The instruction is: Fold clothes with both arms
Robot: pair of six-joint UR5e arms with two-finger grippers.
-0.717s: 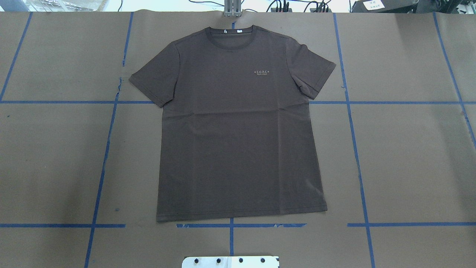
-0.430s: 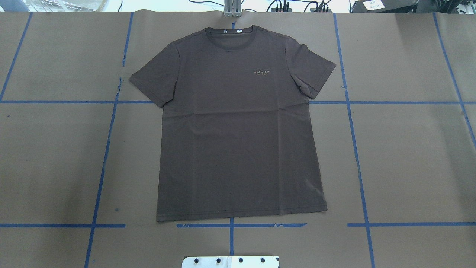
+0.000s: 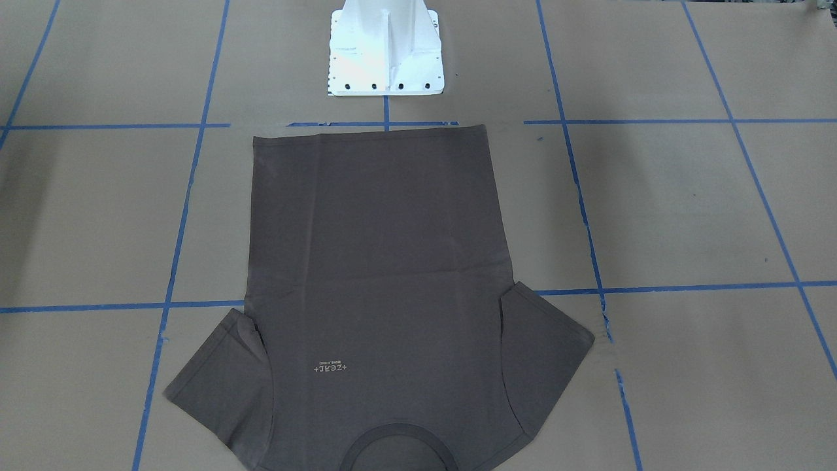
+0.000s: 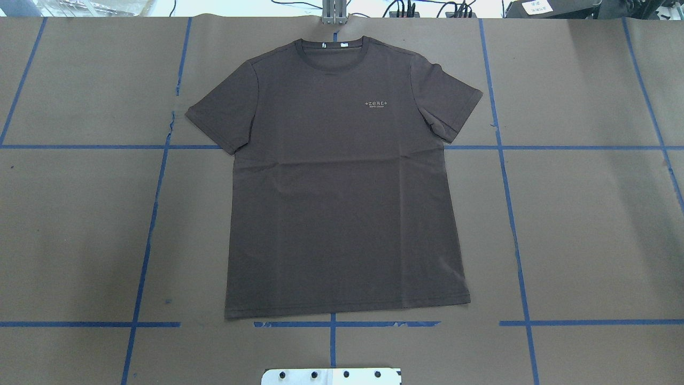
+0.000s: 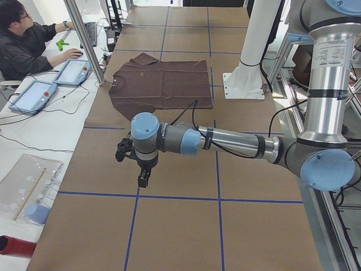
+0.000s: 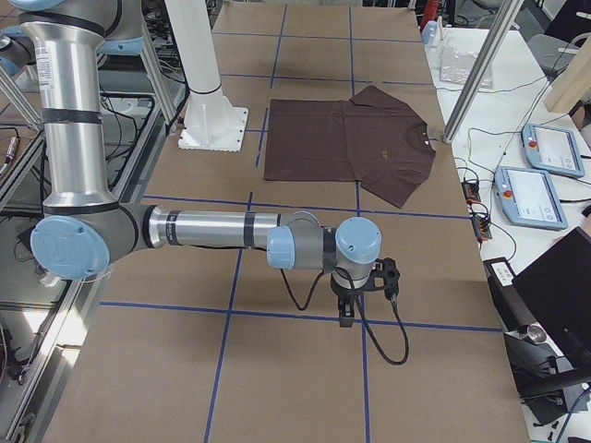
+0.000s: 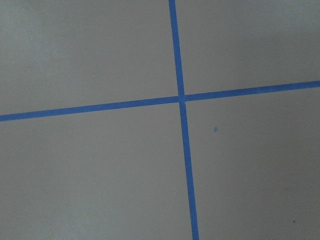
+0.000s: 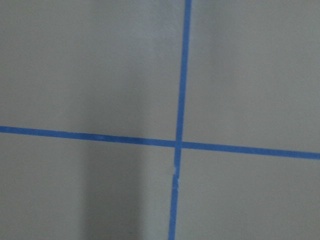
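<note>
Dark grey-brown short-sleeved cotton T-shirt lay flat, pale logo up, sleeves spread, on brown-paper table near white pedestal. One shirt. Two grippers: my left gripper and right gripper hung well apart from it; finger state I could not tell.

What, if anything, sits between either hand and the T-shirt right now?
Nothing visible does. Only brown paper with blue tape lines lies between the left hand and the T-shirt, and the same for the right hand.
</note>
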